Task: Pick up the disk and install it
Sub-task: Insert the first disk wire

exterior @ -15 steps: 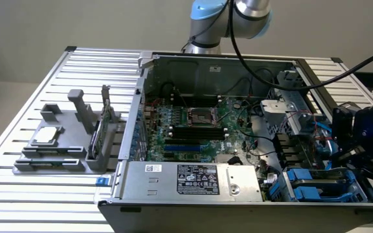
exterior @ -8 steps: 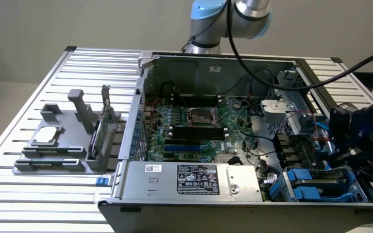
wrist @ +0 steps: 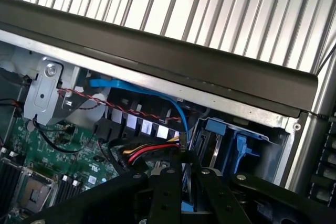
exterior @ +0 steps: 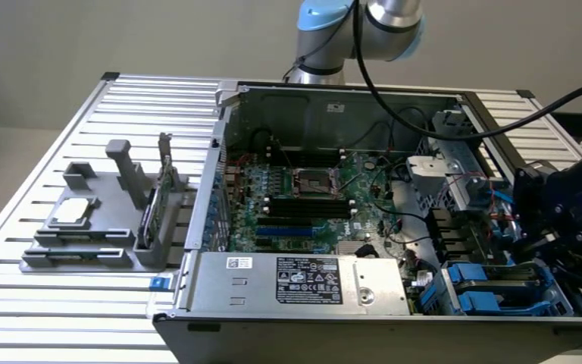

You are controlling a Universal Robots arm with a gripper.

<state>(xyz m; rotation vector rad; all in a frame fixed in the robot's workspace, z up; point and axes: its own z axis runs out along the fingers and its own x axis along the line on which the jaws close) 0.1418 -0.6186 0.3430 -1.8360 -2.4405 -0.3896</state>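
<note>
One thin strip of blue sits pinched in the gripper [wrist: 185, 172], whose jaws are drawn almost together. I read that strip as a rail of the disk [wrist: 185, 206], held edge-on just above the drive bay [wrist: 231, 140] in the corner of the open case [exterior: 321, 292].

Tight quarters here! The red and yellow power leads [wrist: 144, 153] lie right beside the jaws, and the blue data cable [wrist: 157, 92] loops just behind. Either one could snag. With so narrow a hold, any tilt could jam a rail on the bay's blue carriers or twist the disk loose onto the motherboard [exterior: 301, 197].
</note>
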